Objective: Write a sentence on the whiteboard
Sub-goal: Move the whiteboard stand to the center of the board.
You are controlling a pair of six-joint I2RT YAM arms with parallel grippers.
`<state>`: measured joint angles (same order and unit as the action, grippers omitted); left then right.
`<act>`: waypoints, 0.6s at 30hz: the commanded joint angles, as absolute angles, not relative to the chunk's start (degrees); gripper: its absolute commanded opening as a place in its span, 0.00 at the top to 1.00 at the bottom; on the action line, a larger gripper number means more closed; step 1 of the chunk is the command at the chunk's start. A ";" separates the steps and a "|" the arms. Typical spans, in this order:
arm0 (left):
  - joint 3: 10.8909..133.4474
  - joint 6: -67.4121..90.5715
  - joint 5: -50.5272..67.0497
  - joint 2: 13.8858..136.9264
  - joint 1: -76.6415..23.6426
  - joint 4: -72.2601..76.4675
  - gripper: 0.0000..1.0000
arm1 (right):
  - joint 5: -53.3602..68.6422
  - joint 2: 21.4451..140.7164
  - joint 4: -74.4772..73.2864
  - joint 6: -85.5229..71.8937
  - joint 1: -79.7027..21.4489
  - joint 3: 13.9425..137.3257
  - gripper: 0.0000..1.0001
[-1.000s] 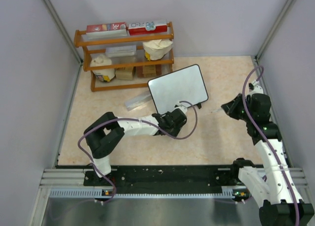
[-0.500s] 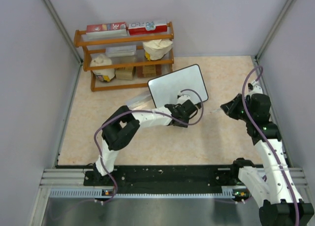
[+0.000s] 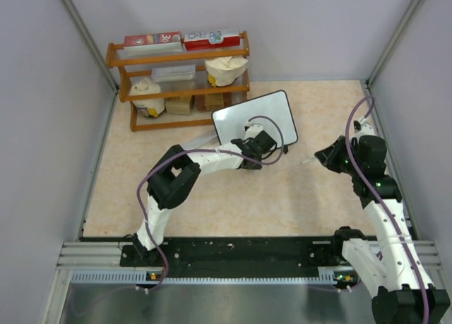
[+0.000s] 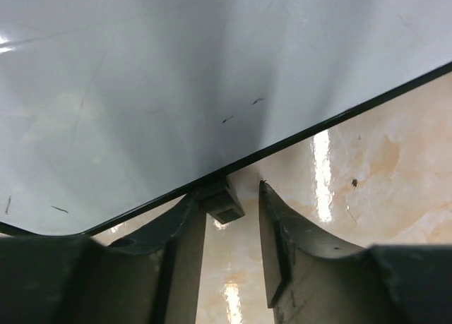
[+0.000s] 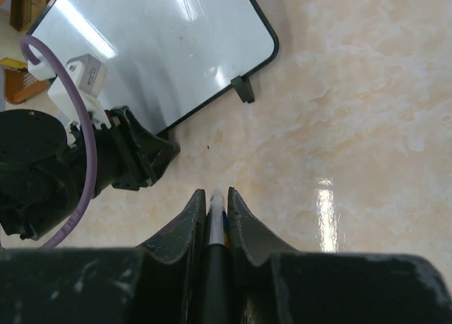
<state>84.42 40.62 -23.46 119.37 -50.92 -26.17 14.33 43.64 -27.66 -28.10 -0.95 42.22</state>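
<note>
black foot [image 4: 220, 202], left-wrist only, inside parted left pincer [image 4: 227, 195]; right pincer [image 5: 214, 195] clamps probable marker [image 5: 215, 222].

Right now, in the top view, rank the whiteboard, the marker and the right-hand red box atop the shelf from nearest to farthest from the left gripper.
1. Whiteboard: the left gripper is at its near edge.
2. Marker: to the right, held in the right gripper.
3. Red box: far back, atop the shelf.
</note>
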 commanded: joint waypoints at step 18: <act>69.79 41.48 -25.66 113.48 -50.62 -27.77 1.00 | 18.19 43.77 -22.76 -28.83 -0.44 41.31 1.00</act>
